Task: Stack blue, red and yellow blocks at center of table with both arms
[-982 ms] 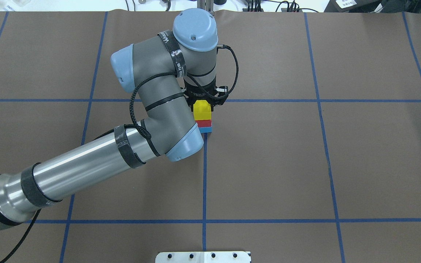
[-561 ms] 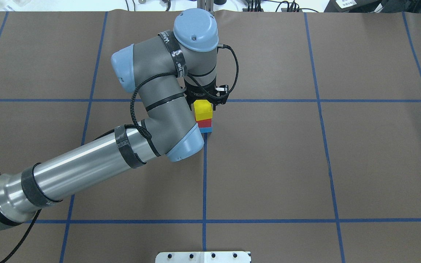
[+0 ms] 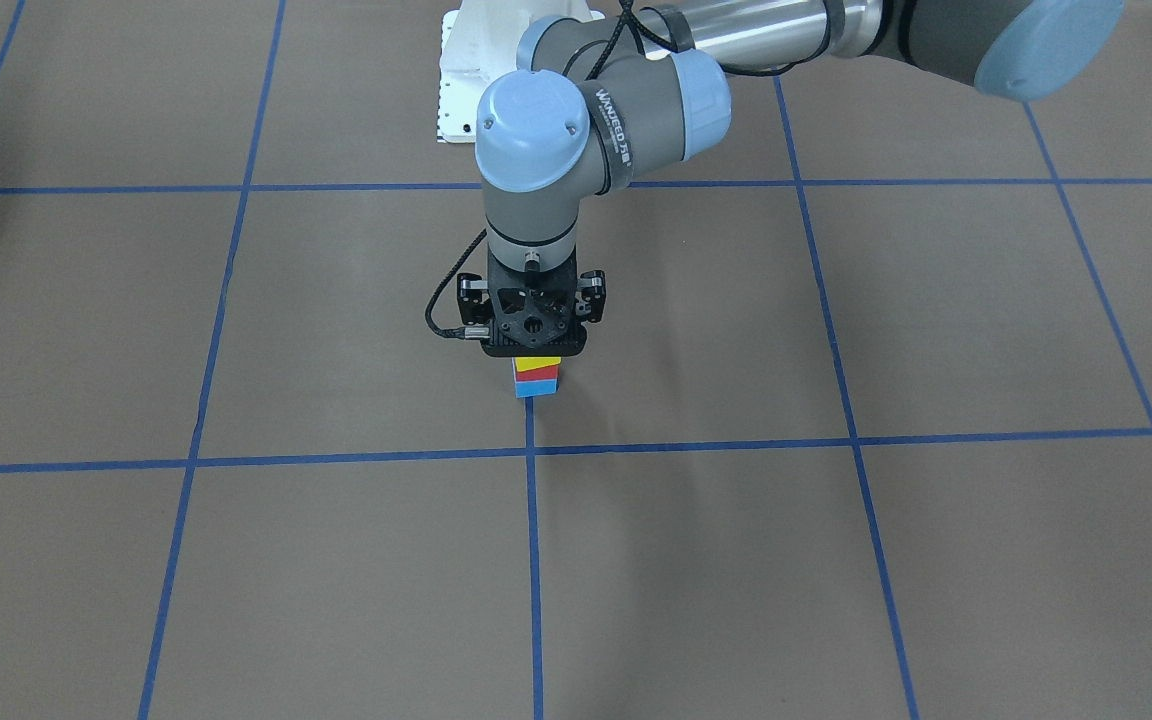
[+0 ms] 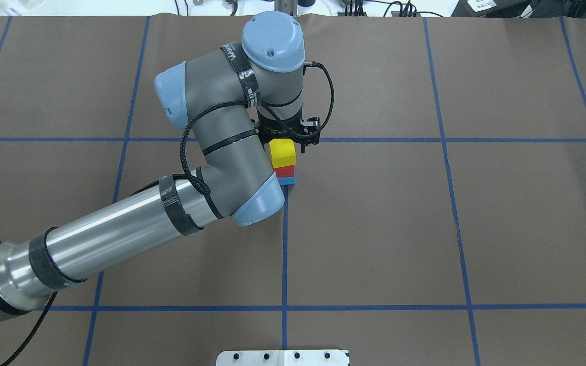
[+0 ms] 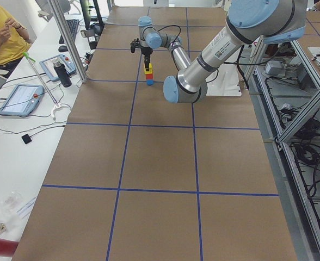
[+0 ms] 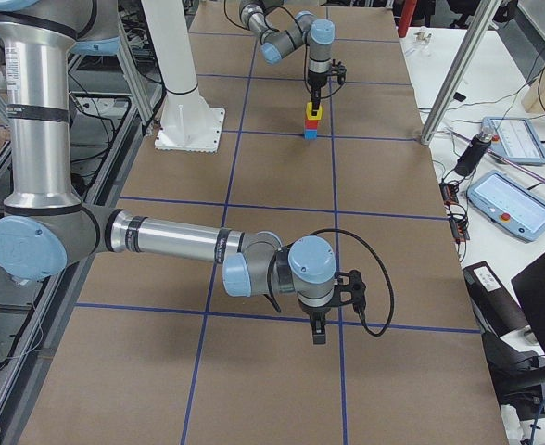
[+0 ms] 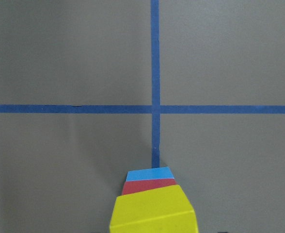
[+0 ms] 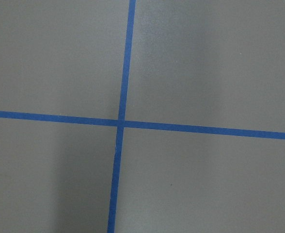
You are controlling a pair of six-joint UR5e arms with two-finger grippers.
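Note:
A yellow block (image 4: 282,151) sits on a red block (image 4: 284,172), which sits on a blue block (image 4: 286,180), at the tape crossing in the middle of the table. The stack also shows in the front view (image 3: 536,375) and the left wrist view (image 7: 152,211). My left gripper (image 4: 284,142) points straight down over the stack, its jaws on either side of the yellow block and slightly apart from it. My right gripper (image 6: 318,336) hangs low over bare table far from the stack; I cannot tell whether it is open or shut.
The robot's white base plate (image 4: 283,357) lies at the table's near edge. Blue tape lines (image 8: 120,121) divide the brown table. An operators' desk with tablets (image 6: 504,199) and metal posts (image 6: 449,93) runs along the far side.
The yellow block, straight a second ago, now sits slightly turned on the red block. My left gripper's jaws have spread away from it and the wrist has shifted slightly.

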